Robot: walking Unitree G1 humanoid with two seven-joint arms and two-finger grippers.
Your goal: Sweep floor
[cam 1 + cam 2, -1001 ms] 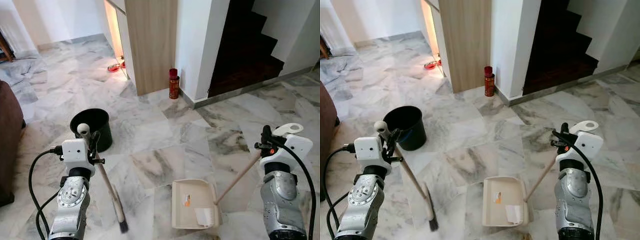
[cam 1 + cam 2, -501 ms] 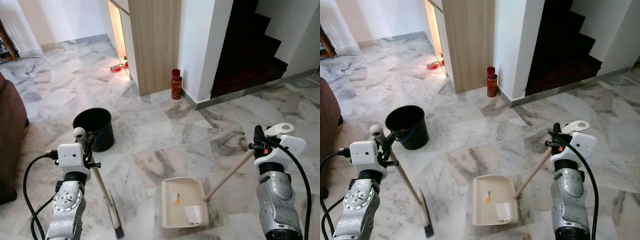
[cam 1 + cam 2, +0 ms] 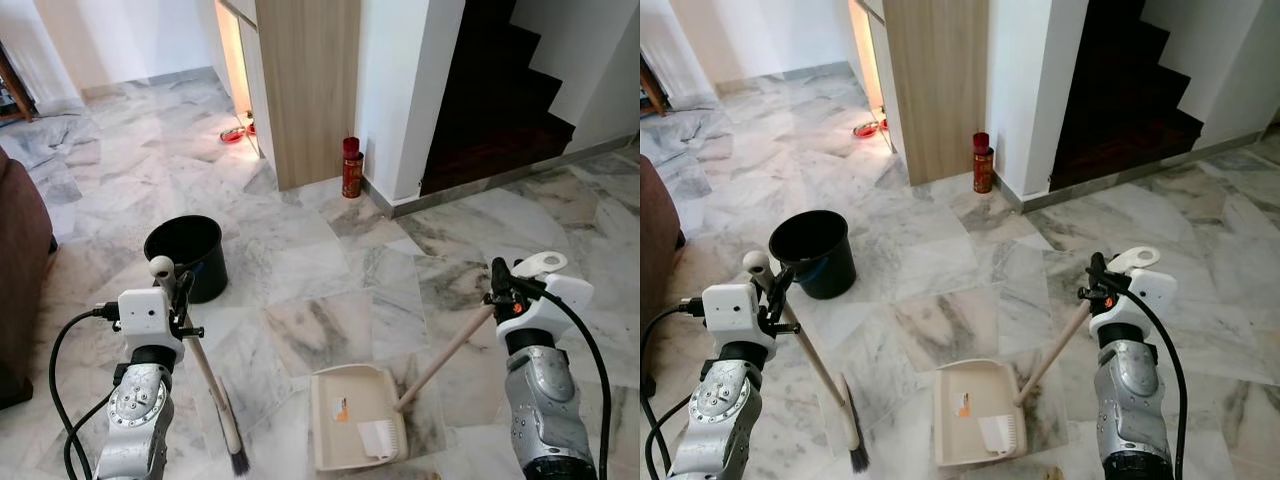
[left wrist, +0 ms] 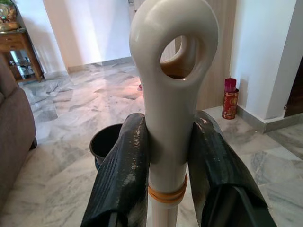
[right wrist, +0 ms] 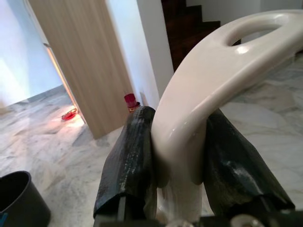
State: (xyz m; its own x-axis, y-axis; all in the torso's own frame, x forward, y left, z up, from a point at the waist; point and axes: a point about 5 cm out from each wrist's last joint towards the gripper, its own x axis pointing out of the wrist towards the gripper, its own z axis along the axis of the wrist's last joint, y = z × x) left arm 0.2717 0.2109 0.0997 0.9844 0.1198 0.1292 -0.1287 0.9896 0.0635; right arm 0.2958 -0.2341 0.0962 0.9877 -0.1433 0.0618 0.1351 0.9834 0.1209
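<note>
My left gripper (image 3: 180, 295) is shut on the cream handle of a broom (image 3: 212, 385). The stick slants down to dark bristles (image 3: 239, 461) resting on the marble floor. In the left wrist view both black fingers (image 4: 124, 175) clamp the broom's looped handle top (image 4: 173, 80). My right gripper (image 3: 497, 285) is shut on the long handle (image 3: 445, 350) of a cream dustpan (image 3: 355, 415), which lies flat on the floor between my arms. A small white brush-like piece (image 3: 378, 438) lies in the pan. The right wrist view shows the fingers (image 5: 130, 163) pinching the dustpan's handle loop (image 5: 213, 71).
A black bucket (image 3: 187, 255) stands on the floor just beyond my left arm. A red canister (image 3: 352, 168) stands against the white wall corner by a wooden panel (image 3: 305, 85). Dark stairs (image 3: 495, 95) rise at the far right. A brown sofa (image 3: 20, 270) edges in at left.
The dustpan has slid left and toward me across the floor with my right arm. The camera shifted slightly. The broom stays almost where it was.
</note>
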